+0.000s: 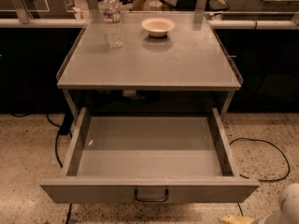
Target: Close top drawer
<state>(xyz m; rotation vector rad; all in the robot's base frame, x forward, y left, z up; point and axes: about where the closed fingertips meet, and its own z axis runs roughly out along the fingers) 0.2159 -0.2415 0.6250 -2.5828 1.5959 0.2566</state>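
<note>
Camera view.
- Top drawer [93, 192]: pulled far out toward viewer from under grey table [187, 64]. Front panel low in frame, loop handle [151, 196] at centre.
- Gripper [240, 218]: bottom right corner, below drawer's right front corner, apart from handle. Mostly cut off by frame edge, so wide or narrow: cannot tell.
- Water bottle [112, 20], bowl [158, 26]: on tabletop.
- Progress: no closing done. Approach, contact with front panel and full push inward all left.

The top drawer [149, 171] is smooth, dull grey board. The tabletop [154, 59] shines a bit. At five o'clock, the tool [238, 219] looks like pale plastic.
</note>
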